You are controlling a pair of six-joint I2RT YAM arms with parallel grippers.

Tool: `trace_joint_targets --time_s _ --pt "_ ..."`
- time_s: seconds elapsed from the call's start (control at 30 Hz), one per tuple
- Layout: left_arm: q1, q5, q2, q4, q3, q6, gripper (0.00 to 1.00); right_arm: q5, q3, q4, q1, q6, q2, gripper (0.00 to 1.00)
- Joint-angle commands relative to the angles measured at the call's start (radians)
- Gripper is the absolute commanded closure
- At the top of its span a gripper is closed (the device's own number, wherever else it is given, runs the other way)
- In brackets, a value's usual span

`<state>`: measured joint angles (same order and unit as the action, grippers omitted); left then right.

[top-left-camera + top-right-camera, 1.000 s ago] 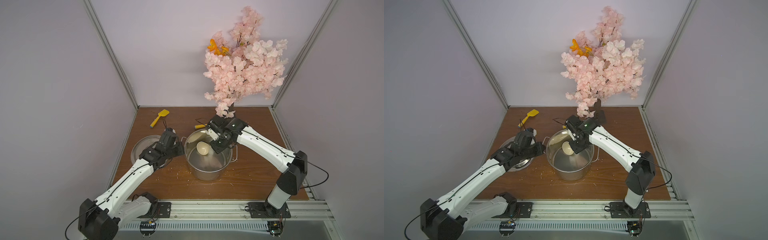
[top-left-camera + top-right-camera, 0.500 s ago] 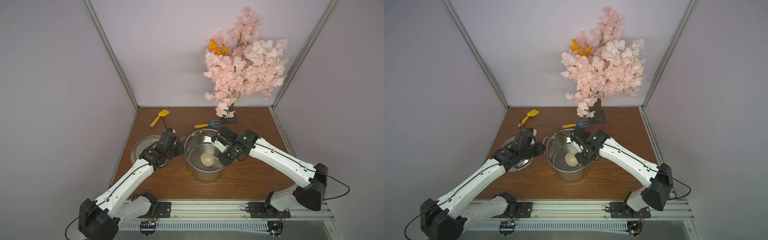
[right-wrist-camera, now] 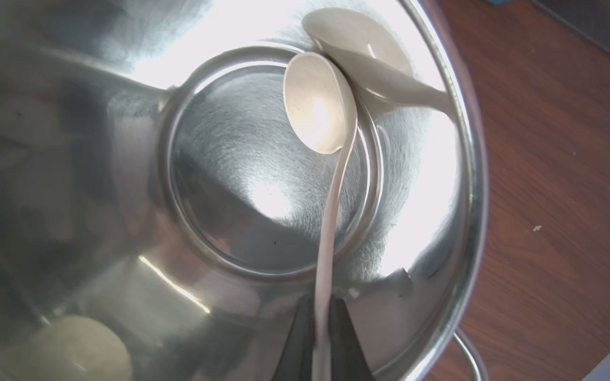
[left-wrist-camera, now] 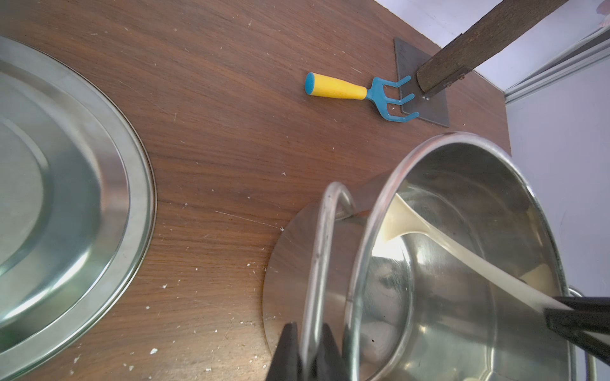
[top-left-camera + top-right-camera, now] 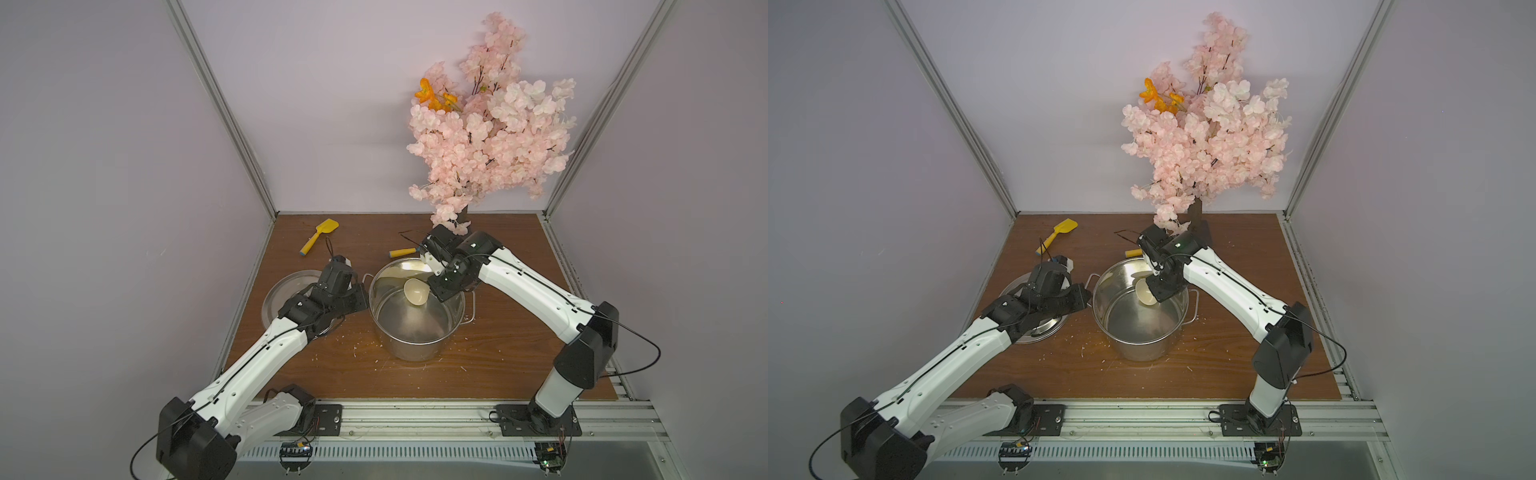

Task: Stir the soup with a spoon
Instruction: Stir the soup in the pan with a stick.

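While the left tool [image 4: 307, 343] pinches the pot handle [image 4: 321, 231], the right tool [image 3: 325, 316] clamps the spoon [image 3: 318, 109], its bowl inside the pot [image 5: 415, 349].

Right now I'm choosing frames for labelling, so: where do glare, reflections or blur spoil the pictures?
Right wrist view: the pot wall is blown out white and mirrors the spoon, making a false second bowl; the handle blurs near the lens. Left wrist view: mostly sharp, lid slightly soft. Both top views: even light, walls splayed by the wide angle.
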<state>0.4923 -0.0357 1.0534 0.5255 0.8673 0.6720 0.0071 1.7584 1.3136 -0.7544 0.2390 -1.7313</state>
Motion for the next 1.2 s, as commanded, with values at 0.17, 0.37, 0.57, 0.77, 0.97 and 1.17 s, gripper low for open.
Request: trace_joint_targets --time_s 0.17,0.37,0.57,0.77,0.97,1.17 --pt "-0.008 0.011 -0.011 0.007 -0.007 -0.051 1.0 -0.085 0.079 -0.017 -0.166 0.014 -0.02 1.0" --pt "-0.008 0.011 -0.027 0.009 -0.023 -0.055 1.0 -0.037 -0.111 -0.014 -0.194 0.066 0.137 1.0" --pt "-0.008 0.013 -0.031 0.009 -0.028 -0.055 1.0 0.048 -0.27 0.01 -0.127 0.082 0.253 1.0" --pt "-0.008 0.011 -0.033 0.009 -0.027 -0.061 1.0 0.104 -0.22 0.0 -0.016 0.049 0.213 1.0" --pt "-0.008 0.008 -0.019 0.008 -0.033 -0.058 1.0 0.052 -0.016 -0.007 -0.02 0.023 0.057 1.0" --pt "-0.008 0.013 -0.012 0.007 -0.026 -0.057 1.0 -0.02 0.115 -0.005 -0.115 0.002 -0.036 1.0"
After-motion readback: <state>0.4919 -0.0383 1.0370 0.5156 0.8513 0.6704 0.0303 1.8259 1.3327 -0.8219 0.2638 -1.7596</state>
